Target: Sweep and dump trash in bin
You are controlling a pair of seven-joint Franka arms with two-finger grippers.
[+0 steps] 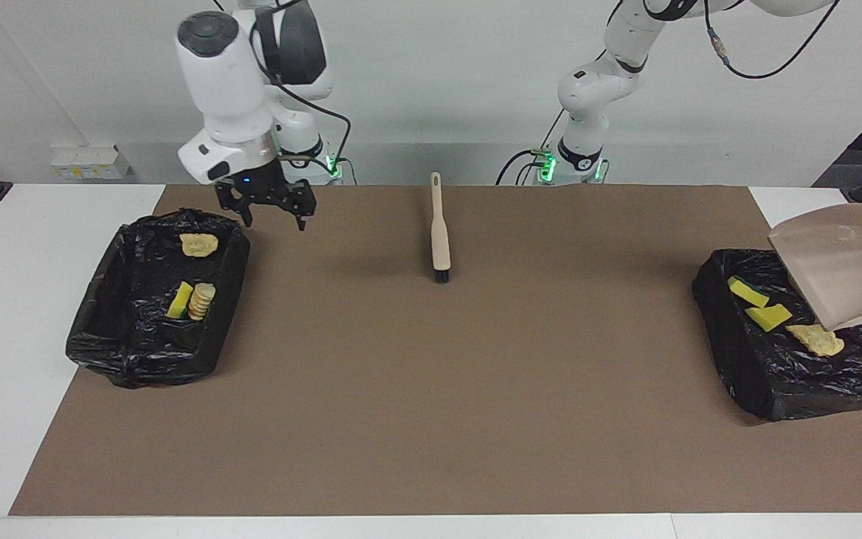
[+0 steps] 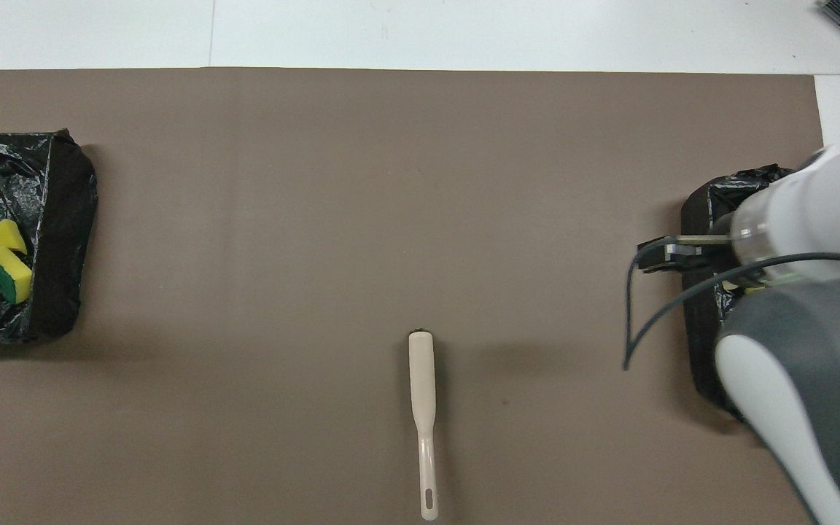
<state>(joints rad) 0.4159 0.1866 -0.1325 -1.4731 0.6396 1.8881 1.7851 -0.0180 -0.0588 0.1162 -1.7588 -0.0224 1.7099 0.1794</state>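
The trash lies in two black-lined bins. In the bin at the left arm's end are yellow sponge chunks and a pale wad. Above it hangs the beige dustpan, tilted with its lip down; its handle and my left gripper are out of view. The bin at the right arm's end holds a pale wad, a yellow chunk and a bread-like piece. My right gripper hangs open and bare over that bin's inner rim. The brush lies alone on the mat.
The brown mat covers most of the white table. In the overhead view the right arm hides most of its bin, and the brush lies near the robots' edge.
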